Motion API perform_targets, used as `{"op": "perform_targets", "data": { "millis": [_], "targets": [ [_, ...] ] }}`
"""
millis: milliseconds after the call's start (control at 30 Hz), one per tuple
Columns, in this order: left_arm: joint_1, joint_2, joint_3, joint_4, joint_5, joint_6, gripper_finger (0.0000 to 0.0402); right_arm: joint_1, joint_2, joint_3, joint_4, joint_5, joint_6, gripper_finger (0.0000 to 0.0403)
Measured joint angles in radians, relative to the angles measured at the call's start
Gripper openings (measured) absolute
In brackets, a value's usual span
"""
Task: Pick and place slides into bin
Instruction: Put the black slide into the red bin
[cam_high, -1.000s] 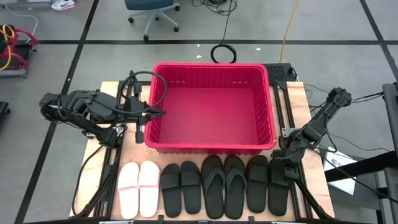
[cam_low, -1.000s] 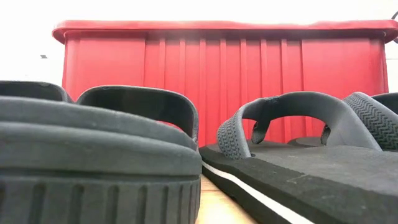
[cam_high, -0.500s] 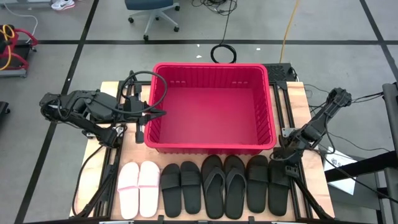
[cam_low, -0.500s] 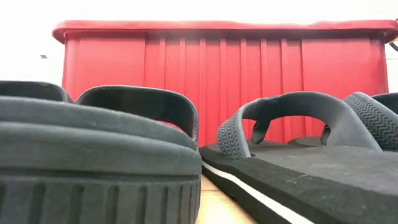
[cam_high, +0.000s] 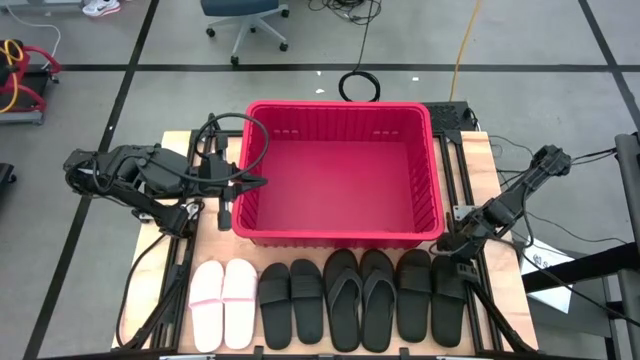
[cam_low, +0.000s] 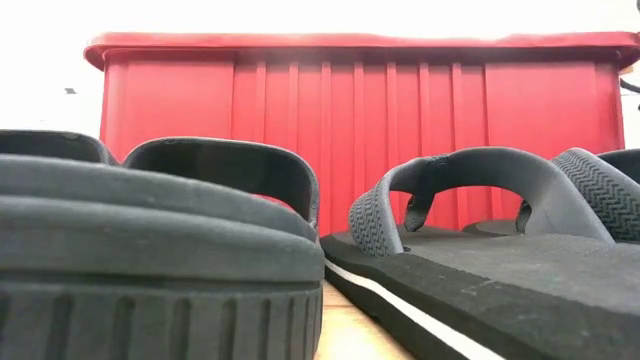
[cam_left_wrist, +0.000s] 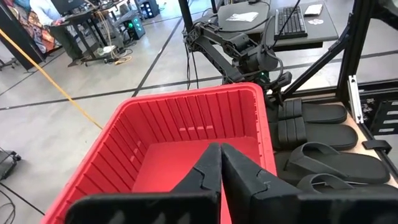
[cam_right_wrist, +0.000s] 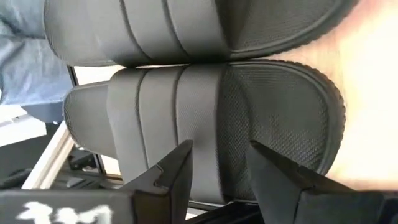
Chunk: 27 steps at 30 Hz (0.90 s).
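The red bin (cam_high: 340, 175) stands mid-table. Along the near edge lie the slides in a row on their soles: a pale pink pair (cam_high: 223, 303), a black wide-strap pair (cam_high: 292, 303), a black thong pair (cam_high: 360, 298) and another black wide-strap pair (cam_high: 432, 295). My right gripper (cam_right_wrist: 217, 171) is open, slanting down over the rightmost black slide (cam_right_wrist: 205, 106), its fingers on either side of the wide strap's edge; I see no touch. My left gripper (cam_left_wrist: 220, 149) is shut and hangs over the bin's left rim (cam_high: 243, 180), holding nothing.
The low view sits among the slides, with a wide-strap slide (cam_low: 150, 240) and a thong slide (cam_low: 480, 230) in front of the bin's near wall (cam_low: 360, 130). A cable loop (cam_high: 230, 140) hangs by the left arm. Beyond the table are a chair (cam_high: 245, 20) and floor cables.
My right gripper has turned at the wrist and tipped a little further down over the rightmost black slide, hardly changing place. The slides and the bin lie as before.
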Motion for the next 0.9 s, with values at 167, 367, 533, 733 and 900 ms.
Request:
{"op": "perform_targets", "data": {
  "millis": [167, 367, 533, 733, 900],
  "targets": [
    [0.0, 0.0, 0.0, 0.0, 0.01, -0.001, 0.0002, -0.001, -0.001, -0.063, 0.065, -0.058, -0.003, 0.0137],
    [0.0, 0.0, 0.0, 0.0, 0.01, -0.001, 0.001, 0.0, 0.001, -0.172, 0.377, -0.206, 0.021, 0.0136],
    [0.0, 0.0, 0.0, 0.0, 0.011, -0.001, 0.0002, -0.001, 0.0, -0.185, 0.446, -0.234, 0.064, 0.0136],
    [0.0, 0.0, 0.0, 0.0, 0.011, -0.001, 0.0011, -0.001, 0.0, -0.187, 0.462, -0.235, 0.082, 0.0138],
    [0.0, 0.0, 0.0, 0.0, 0.012, -0.013, 0.0005, -0.001, 0.0, -0.187, 0.466, -0.249, 0.072, 0.0131]
  ]
}}
